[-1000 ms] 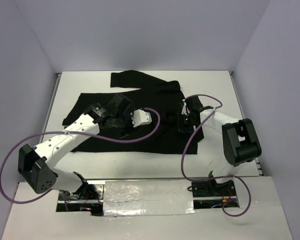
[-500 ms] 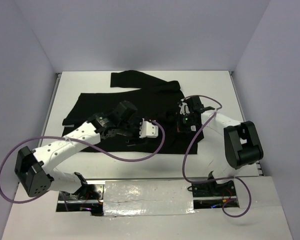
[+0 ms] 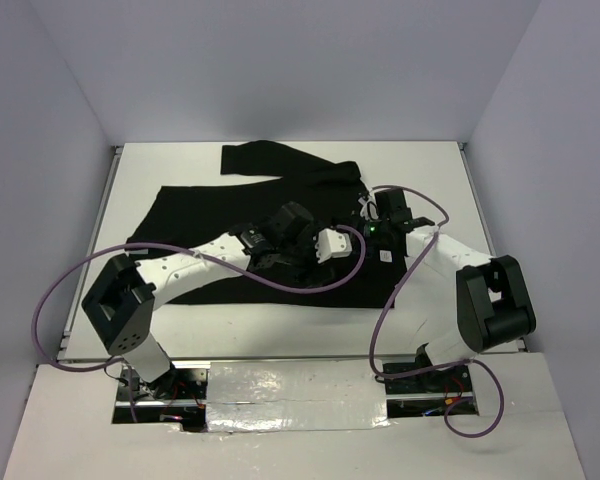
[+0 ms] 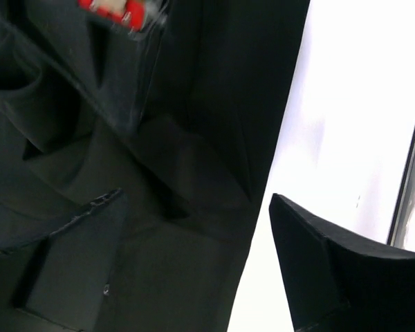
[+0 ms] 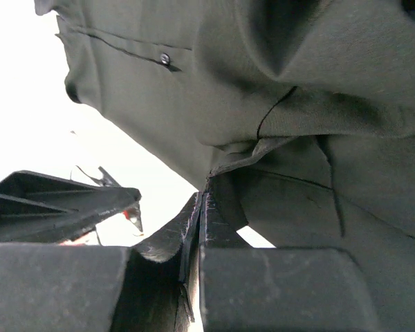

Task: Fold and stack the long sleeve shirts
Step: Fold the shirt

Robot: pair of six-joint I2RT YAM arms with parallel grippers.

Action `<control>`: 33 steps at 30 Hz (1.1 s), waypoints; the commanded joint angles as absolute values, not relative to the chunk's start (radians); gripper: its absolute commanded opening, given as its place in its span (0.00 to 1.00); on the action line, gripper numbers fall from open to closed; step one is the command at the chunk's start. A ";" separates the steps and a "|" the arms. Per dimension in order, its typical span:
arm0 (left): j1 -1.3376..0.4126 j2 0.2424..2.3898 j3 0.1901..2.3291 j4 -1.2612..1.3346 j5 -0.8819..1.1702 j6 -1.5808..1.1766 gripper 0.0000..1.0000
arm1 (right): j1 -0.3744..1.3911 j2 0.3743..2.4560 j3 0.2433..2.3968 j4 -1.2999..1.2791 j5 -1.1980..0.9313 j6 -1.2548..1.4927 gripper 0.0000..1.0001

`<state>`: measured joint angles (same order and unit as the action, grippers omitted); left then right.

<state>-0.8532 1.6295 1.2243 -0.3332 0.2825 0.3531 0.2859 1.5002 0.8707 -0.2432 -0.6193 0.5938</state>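
The right gripper (image 5: 199, 207) is clamped on a fold near the black shirt's (image 3: 210, 205) front edge, while the left gripper (image 4: 194, 197), its fingers spread apart, straddles that same edge.

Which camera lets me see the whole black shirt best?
The top external view. It shows nearly all of the black long-sleeved fabric shirt spread on the white table, though the arms hide some of its middle. Both wrist views are too close and show only dark folds and an edge.
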 commanded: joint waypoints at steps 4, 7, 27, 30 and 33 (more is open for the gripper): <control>-0.906 1.599 1.122 -0.252 0.253 0.457 0.97 | 0.295 1.497 0.906 -0.213 -0.601 0.644 0.00; -0.908 1.568 1.037 -0.236 0.245 0.650 0.91 | 0.291 1.491 0.885 -0.222 -0.594 0.624 0.00; -0.917 1.632 0.948 -0.193 0.341 1.049 0.72 | 0.269 1.448 0.750 -0.080 -0.672 0.741 0.00; -0.916 1.637 0.953 -0.192 0.327 1.068 0.74 | 0.259 1.431 0.756 -0.064 -0.684 0.758 0.00; -0.917 1.643 0.962 -0.180 0.314 1.062 0.73 | 0.256 1.427 0.772 -0.083 -0.672 0.758 0.00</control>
